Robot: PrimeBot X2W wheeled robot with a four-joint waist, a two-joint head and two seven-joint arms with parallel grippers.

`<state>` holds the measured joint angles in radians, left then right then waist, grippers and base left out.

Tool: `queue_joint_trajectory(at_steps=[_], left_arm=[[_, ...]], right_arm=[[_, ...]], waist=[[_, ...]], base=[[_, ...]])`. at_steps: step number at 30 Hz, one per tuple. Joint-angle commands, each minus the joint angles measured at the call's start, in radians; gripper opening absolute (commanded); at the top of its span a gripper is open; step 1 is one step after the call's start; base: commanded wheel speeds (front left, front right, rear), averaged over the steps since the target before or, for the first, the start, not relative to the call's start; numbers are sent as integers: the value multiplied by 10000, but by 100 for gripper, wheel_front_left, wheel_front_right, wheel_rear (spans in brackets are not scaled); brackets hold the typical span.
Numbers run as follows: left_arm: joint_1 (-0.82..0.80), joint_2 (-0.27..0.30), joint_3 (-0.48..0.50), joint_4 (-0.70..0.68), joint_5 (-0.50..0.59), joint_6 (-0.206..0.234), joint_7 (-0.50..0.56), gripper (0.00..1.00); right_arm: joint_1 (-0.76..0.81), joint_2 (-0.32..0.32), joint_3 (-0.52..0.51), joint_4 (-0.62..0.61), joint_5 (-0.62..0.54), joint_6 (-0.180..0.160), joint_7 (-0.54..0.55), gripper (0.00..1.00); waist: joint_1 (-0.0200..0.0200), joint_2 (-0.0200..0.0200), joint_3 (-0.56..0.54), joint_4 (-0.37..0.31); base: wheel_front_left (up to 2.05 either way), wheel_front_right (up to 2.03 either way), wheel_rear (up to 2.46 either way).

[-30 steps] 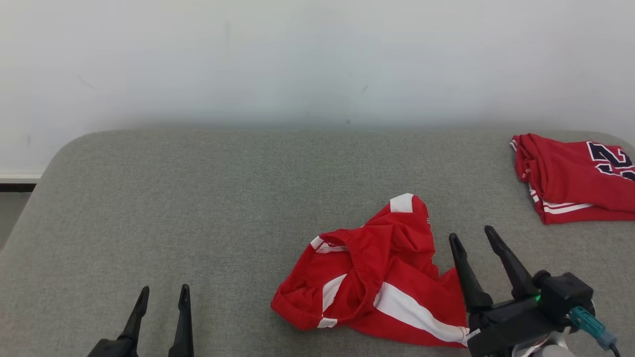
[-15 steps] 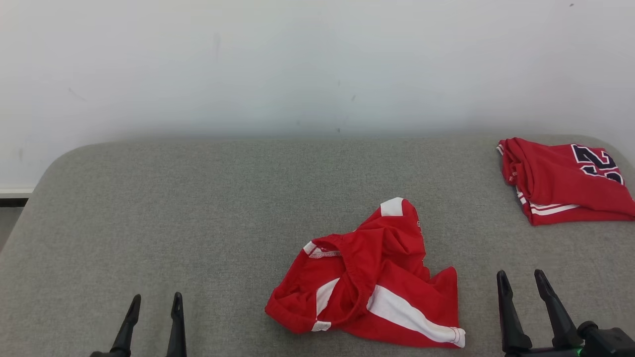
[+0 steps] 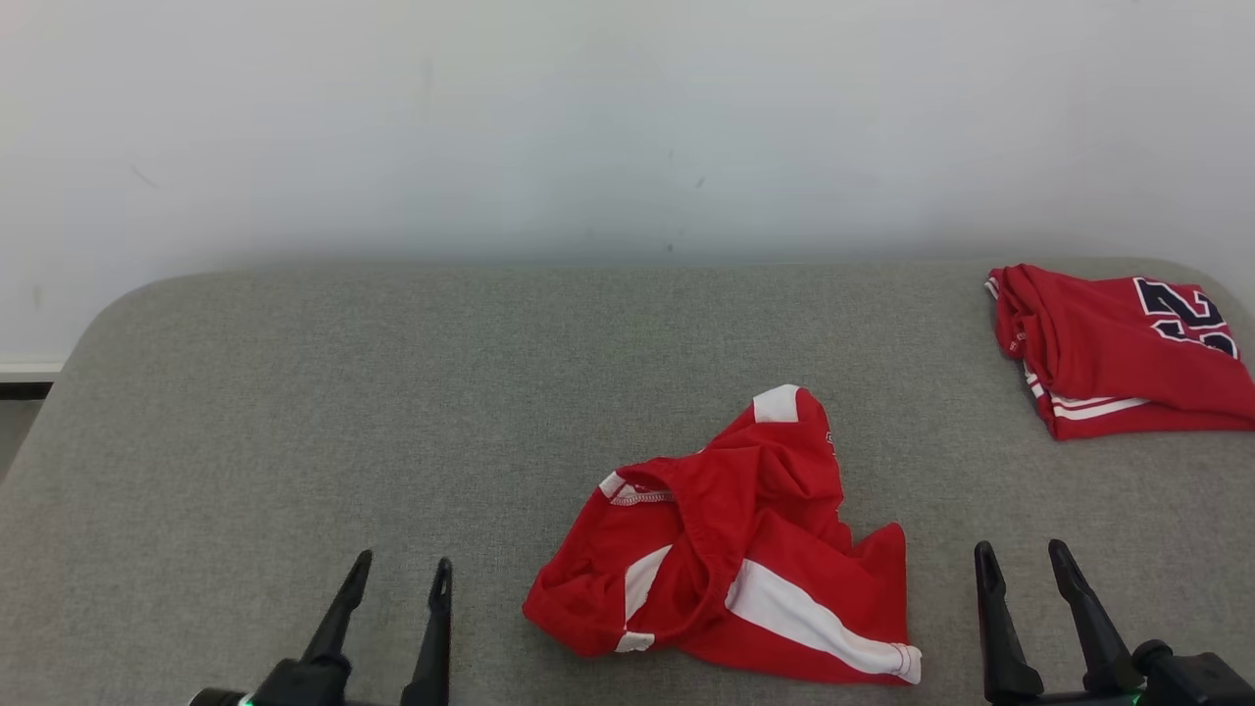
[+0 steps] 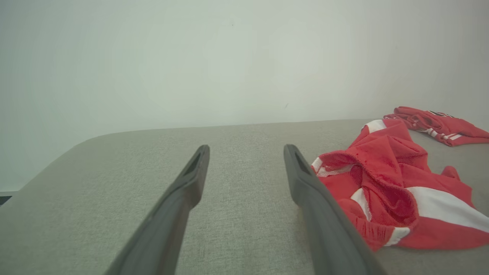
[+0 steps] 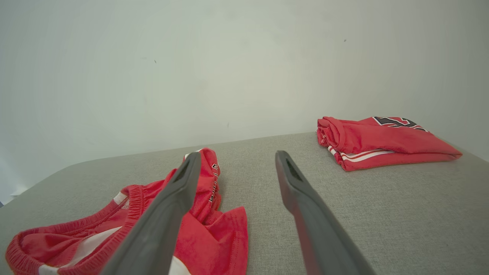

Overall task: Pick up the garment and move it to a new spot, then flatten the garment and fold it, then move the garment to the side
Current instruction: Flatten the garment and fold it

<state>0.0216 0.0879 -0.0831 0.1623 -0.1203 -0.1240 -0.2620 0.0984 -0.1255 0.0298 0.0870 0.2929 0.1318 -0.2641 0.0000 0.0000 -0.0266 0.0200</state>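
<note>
The garment (image 3: 735,549) is a crumpled pair of red shorts with white stripes, lying loose near the front middle of the grey surface; it also appears at the right of the left wrist view (image 4: 393,183) and at the lower left of the right wrist view (image 5: 206,225). My left gripper (image 3: 402,574) stands open a little to the left of the garment, clear of it, with nothing between its fingers (image 4: 191,179). My right gripper (image 3: 1020,559) is open to the right of the garment, also empty, its fingers (image 5: 294,179) apart from the cloth.
A folded red garment with white stripes and dark numbers (image 3: 1118,353) rests at the back right corner of the grey padded surface (image 3: 392,392). A white wall rises behind. The surface's rounded left edge (image 3: 59,392) drops off to the floor.
My right gripper has drawn back from beside the garment to the lower right. My left gripper has shifted right, toward the garment. The garment lies as before; the camera has moved slightly.
</note>
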Motion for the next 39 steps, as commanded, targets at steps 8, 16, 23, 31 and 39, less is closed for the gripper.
queue_joint_trajectory(at_steps=[8, 16, 23, 31, 39], left_arm=[[-1625, 403, -2594, 868, -615, -47, 535, 100], [-2770, 1157, -4925, 1698, -1373, -49, 1102, 100], [-3454, 1924, -6603, 2205, -1860, -49, 1701, 100], [-4068, 2332, -7627, 3226, -2181, -49, 2237, 0], [-4401, 2039, -7519, 3569, -2526, -50, 1592, 0]], right_arm=[[-327, -27, 343, 174, 85, -28, 1, 100], [-532, -61, 415, 283, 181, -28, 1, 100], [-616, -41, 442, 305, 193, -28, 2, 100], [-722, -12, 427, 283, 144, -28, 1, 100], [-700, 35, 289, 187, 80, -28, 2, 100]], waist=[[0, 0, 297, -369], [0, 0, 664, -883], [0, 0, 822, -1125], [0, 0, 897, -1261], [0, 0, 949, -1175]], base=[[0, 0, 0], [0, 0, 0], [0, 0, 0], [0, 0, 0], [0, 0, 0]])
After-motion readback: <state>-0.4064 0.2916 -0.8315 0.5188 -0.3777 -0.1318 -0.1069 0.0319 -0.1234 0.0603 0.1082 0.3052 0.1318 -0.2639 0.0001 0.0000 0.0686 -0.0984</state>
